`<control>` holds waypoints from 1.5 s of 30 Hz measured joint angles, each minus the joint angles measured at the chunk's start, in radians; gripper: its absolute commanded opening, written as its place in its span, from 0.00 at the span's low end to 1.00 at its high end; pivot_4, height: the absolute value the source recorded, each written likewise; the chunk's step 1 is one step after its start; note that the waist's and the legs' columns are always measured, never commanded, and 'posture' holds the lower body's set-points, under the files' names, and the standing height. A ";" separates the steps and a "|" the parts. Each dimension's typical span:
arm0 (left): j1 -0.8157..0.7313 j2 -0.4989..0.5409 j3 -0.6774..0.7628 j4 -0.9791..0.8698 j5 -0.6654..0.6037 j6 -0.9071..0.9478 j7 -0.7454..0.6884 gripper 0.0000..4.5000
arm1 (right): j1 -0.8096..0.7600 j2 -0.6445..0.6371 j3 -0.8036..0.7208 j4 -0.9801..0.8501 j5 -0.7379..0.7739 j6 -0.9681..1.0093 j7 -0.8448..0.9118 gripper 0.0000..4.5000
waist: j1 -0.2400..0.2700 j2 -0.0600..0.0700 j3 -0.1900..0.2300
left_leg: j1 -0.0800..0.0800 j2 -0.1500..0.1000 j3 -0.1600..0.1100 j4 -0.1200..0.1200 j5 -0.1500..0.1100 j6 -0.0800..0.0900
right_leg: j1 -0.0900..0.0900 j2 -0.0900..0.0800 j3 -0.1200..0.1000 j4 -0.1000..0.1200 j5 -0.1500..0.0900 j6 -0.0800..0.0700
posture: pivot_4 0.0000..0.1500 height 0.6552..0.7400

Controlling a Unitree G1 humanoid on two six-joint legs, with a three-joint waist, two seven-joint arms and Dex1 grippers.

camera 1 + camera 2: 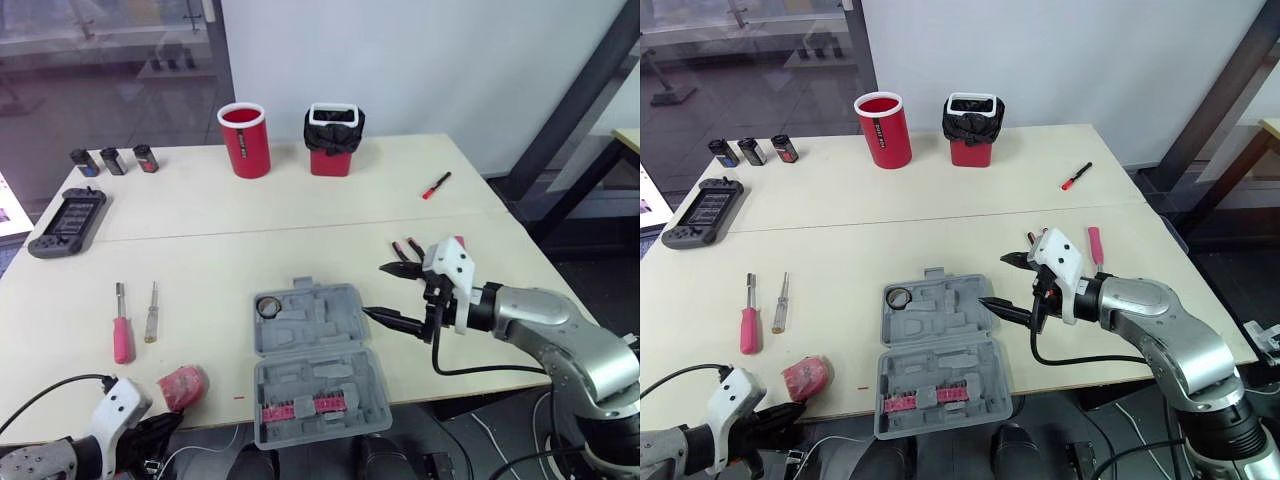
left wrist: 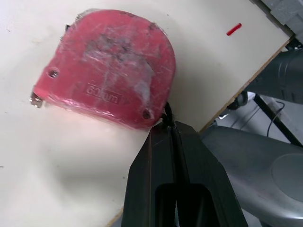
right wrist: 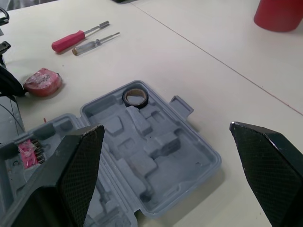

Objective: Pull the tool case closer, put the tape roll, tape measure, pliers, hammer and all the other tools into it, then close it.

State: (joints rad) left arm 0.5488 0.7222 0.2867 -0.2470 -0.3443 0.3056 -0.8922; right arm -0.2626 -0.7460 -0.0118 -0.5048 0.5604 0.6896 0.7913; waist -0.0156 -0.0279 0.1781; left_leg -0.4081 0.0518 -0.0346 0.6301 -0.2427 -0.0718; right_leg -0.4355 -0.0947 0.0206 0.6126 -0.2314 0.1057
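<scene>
The grey tool case (image 1: 330, 345) lies open and flat near the front of the desk (image 1: 300, 215), its near half reaching the desk's edge. The black tape roll (image 1: 268, 306) sits in the far left corner pocket of the far half, and a row of bits in red holders (image 1: 298, 405) lies in the near half. The right gripper (image 1: 377, 290) hangs just beside the case's right rim with its fingers spread wide apart, holding nothing; the lower fingertip is right at the rim. Behind that gripper, a red-handled tool (image 1: 1095, 245) lies on the desk, partly hidden, so I cannot tell what it is. The red tape measure (image 1: 182, 386) lies near the front edge, left of the case. The left gripper (image 1: 152, 428) is low at that corner, its fingers (image 2: 175, 165) pressed together with their tips against the tape measure's rim. Further left lie a red-handled screwdriver (image 1: 122, 326) and a clear-handled screwdriver (image 1: 151, 313), side by side. A small red and black screwdriver (image 1: 436, 185) lies well apart, far right.
</scene>
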 measured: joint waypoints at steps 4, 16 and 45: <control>-0.011 0.007 0.048 -0.021 -0.064 0.038 -0.030 0.66 | 0.000 0.000 0.000 0.009 -0.007 -0.009 0.001 1.00 | 0.001 0.000 0.000 | 0.000 0.000 0.000 0.000 0.000 0.000 | 0.000 0.000 0.000 0.000 0.000 0.000 | 1.00 0.98; -0.057 0.214 0.173 -0.005 -0.204 0.188 -0.241 0.99 | -0.015 0.013 0.003 0.068 -0.037 -0.055 0.014 1.00 | 0.002 -0.001 0.001 | 0.000 0.000 -0.001 0.001 0.000 0.000 | 0.000 0.001 0.000 0.002 0.000 0.000 | 1.00 0.98; -1.026 0.198 -0.458 1.179 0.320 -0.775 -0.685 0.99 | 0.072 0.030 -0.078 -0.063 -0.047 0.007 -0.119 1.00 | 0.004 0.002 0.002 | 0.006 0.001 -0.001 0.003 0.001 0.002 | 0.003 0.003 0.001 0.014 0.000 0.001 | 1.00 0.98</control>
State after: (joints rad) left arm -0.4777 0.9202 -0.1711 0.9320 -0.0243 -0.4696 -1.5769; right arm -0.1907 -0.7165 -0.0898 -0.5676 0.5129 0.6966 0.6723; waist -0.0121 -0.0261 0.1797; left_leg -0.4022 0.0528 -0.0359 0.6334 -0.2418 -0.0694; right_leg -0.4322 -0.0913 0.0216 0.6267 -0.2316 0.1072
